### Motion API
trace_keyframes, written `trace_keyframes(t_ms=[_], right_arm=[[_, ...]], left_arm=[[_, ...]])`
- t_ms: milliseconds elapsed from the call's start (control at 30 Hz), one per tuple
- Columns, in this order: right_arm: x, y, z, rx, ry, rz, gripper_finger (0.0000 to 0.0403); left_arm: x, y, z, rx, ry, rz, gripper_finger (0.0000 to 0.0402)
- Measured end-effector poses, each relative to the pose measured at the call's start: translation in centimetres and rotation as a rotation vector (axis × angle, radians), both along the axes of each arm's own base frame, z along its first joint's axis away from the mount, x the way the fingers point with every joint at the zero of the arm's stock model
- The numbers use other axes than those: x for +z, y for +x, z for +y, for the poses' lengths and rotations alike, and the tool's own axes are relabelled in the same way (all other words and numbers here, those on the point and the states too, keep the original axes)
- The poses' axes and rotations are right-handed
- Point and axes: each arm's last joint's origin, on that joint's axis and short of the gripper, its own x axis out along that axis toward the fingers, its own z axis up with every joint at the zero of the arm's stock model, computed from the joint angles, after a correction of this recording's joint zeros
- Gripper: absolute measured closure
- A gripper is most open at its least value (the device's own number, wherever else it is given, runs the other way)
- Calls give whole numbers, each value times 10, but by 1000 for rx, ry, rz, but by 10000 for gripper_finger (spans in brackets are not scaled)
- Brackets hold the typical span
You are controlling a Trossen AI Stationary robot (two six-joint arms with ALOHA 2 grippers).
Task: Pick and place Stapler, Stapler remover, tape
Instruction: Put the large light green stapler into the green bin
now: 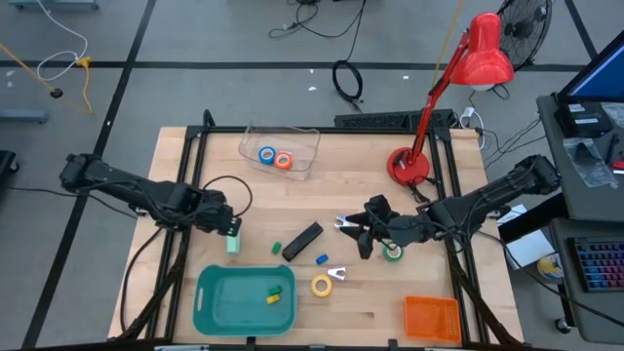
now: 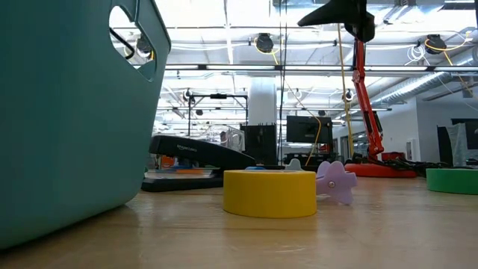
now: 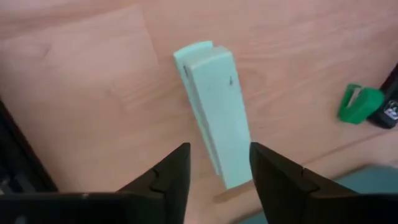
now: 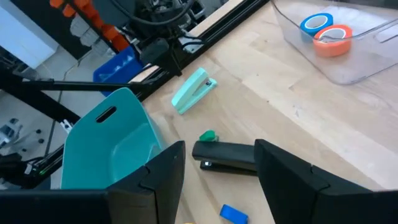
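Observation:
A mint-green stapler (image 3: 214,118) lies flat on the wooden table (image 1: 458,283). My left gripper (image 3: 219,167) is open above it, one finger on either side of its nearer end, touching nothing (image 1: 231,232). My right gripper (image 4: 217,168) is open and hovers mid-table (image 1: 365,237) next to the green tape roll (image 1: 393,252) and a stapler remover (image 1: 345,223). The black stapler (image 1: 302,241) lies between the arms. The yellow tape (image 1: 321,285) sits beside a lavender stapler remover (image 1: 337,274). The blue tape (image 1: 266,154) and the orange tape (image 1: 284,161) lie in a clear bin (image 1: 304,139).
A teal bin (image 1: 216,310) at the near edge holds small yellow and green bits. An orange bin (image 1: 432,317) sits near right. A red desk lamp (image 1: 409,166) stands at the far right. Small green (image 1: 276,248) and blue (image 1: 322,259) bits lie by the black stapler.

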Motion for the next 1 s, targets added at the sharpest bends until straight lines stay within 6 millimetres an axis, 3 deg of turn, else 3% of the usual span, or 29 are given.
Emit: trace_keyframes(t_ms=[133,333,500,733,1000], right_arm=[[0,2,-5,-6,-8,6,218],[-1,5,-15,-30,-22,15,218],[0,6,-18,-40,-19,13,218],[0,6,-18,-42,-21,13,218],[1,7,-18,-43,-15,-6,218]], left_arm=[[-5,1,1,51,-9,64,171],[-15,19,-2,6,-19,58,78],[-24,29,-4,-6,-21,82,50],[-42,40,-3,-89,-13,172,97],[-54,50,2,-168,-49,193,244]])
